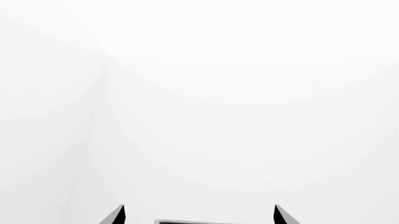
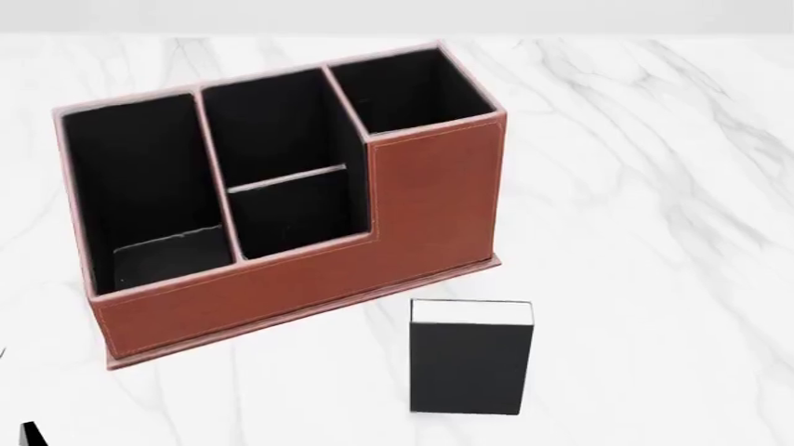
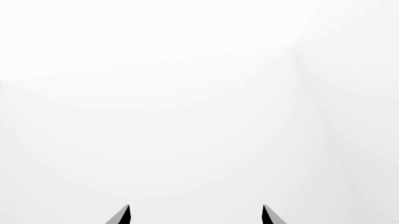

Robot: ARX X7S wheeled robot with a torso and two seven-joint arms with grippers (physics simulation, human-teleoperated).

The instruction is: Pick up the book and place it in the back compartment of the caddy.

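Both the left gripper point(image 1: 199, 217) and right gripper point(image 3: 195, 215) show fingertips spread apart, holding nothing. The book point(image 2: 470, 357) stands upright on the marble table point(image 2: 645, 186), just in front of the caddy point(image 2: 285, 204). No grasp is begun; reaching for the book likely comes next.

- The head view looks forward and steeply down from close above the white marble bench point(image 2: 645, 186), taking in the whole caddy point(image 2: 285, 200) and the book point(image 2: 470, 367).
- The left wrist view faces blank white walls past the left claw point(image 1: 199, 215), whose tips stand apart.
- The right wrist view does likewise past the right claw point(image 3: 195, 215).
- The left wrist view shares only the caddy's top edge with the head view; the right shares nothing clear.
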